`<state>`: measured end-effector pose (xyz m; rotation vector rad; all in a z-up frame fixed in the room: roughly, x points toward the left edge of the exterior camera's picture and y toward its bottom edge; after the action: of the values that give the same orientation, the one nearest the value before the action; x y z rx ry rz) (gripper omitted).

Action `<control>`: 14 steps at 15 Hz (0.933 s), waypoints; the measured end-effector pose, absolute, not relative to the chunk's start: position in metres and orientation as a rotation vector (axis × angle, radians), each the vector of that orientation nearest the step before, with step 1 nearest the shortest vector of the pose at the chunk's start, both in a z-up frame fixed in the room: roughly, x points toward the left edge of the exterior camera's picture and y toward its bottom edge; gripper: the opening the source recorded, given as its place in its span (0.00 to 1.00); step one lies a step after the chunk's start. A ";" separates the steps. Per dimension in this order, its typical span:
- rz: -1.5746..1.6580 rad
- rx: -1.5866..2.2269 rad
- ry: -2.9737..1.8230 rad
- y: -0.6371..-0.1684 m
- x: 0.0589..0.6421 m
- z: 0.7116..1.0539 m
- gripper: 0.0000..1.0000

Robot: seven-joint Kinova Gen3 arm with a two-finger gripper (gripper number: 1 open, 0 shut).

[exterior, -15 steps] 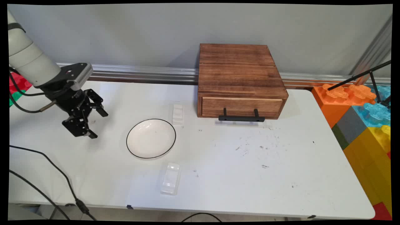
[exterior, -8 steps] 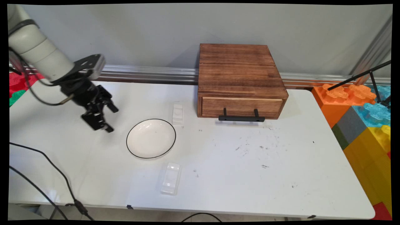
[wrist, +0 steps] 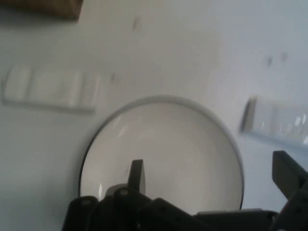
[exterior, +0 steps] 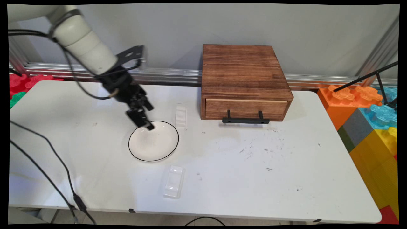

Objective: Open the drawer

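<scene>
My black gripper (exterior: 148, 118) hangs open just above the far left rim of a white plate with a thin black rim (exterior: 154, 141). In the hand view the plate (wrist: 163, 154) lies straight ahead, between the two spread fingers (wrist: 137, 174), with nothing held. A small white ridged block (exterior: 180, 116) (wrist: 50, 89) lies just beyond the plate towards the wall. A clear plastic piece (exterior: 173, 182) (wrist: 279, 122) lies on the plate's near side.
A closed wooden drawer box (exterior: 244, 82) with a black handle (exterior: 245, 120) stands at the back centre. Large coloured bricks (exterior: 372, 121) are stacked off the table's right end. Black cables (exterior: 47, 165) trail across the left front of the table (exterior: 254, 178).
The arm has swung right from the table's left side to the plate's far left rim. The gripper has stayed open and empty. Nothing on the table has moved.
</scene>
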<state>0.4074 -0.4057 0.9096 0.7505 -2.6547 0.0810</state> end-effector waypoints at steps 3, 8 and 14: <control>0.098 0.741 -2.639 -0.416 0.366 0.919 1.00; 0.165 0.701 -2.620 -0.440 0.295 0.932 1.00; 0.238 0.666 -2.614 -0.472 0.224 0.929 1.00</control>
<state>0.2238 -0.4716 0.9294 0.6659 -2.6144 0.2381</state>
